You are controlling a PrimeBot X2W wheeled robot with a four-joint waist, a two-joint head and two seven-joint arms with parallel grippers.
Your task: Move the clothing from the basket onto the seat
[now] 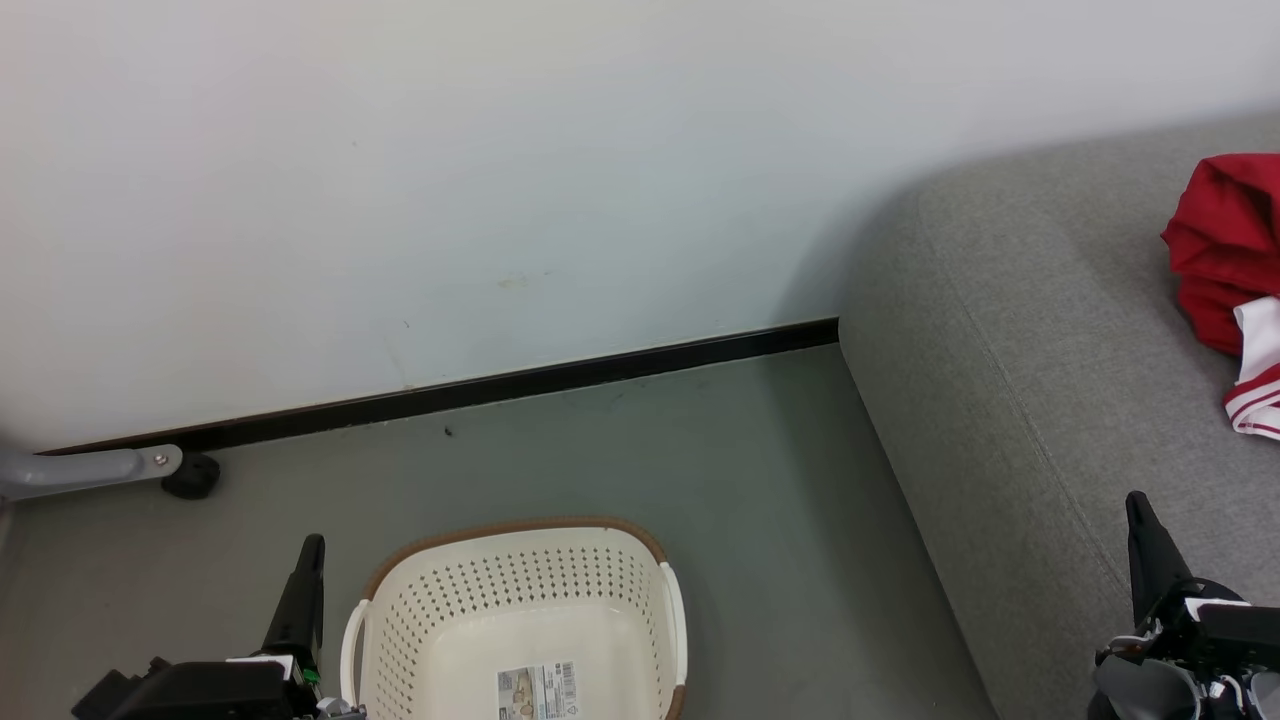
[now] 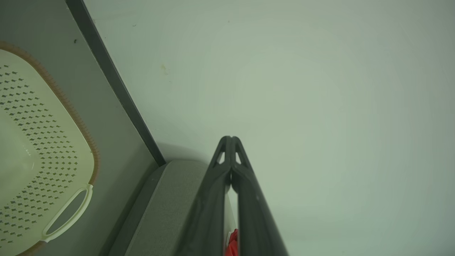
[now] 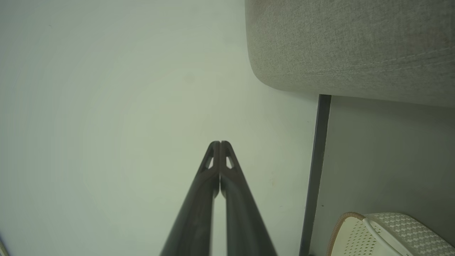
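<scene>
Nearest the camera in the head view, the left gripper (image 1: 311, 548) rises from the lower left edge and the right gripper (image 1: 1137, 508) from the lower right edge. Each gripper's jaws are pressed together along their length, holding nothing, as both wrist views confirm. The tips point up toward the wall.

Just to the right of the left gripper stands the basket (image 1: 520, 580), cream and perforated, with a brown woven-look rim and white side handles. Its bare inner floor carries a printed label (image 1: 537, 690). The basket rests on the grey floor (image 1: 780, 480), with a strip of floor between it and the seat.

The seat (image 1: 1000, 350), a large grey upholstered cushion with a rounded corner and stitched seam, fills the right side. The right gripper is seen against its front portion. The clothing (image 1: 1225, 250) lies on the seat at the far right edge of the head view, a bunched red jersey with a white panel and red-striped trim below it, partly cut off by the frame. In the left wrist view a sliver of red shows between the finger bases.

At the far left, a grey metal leg (image 1: 90, 470) ends in a black foot (image 1: 190, 477) on the floor.

Behind these, a black skirting strip (image 1: 600, 370) runs along the base of the pale wall (image 1: 500, 150), meeting the seat's rear corner.
</scene>
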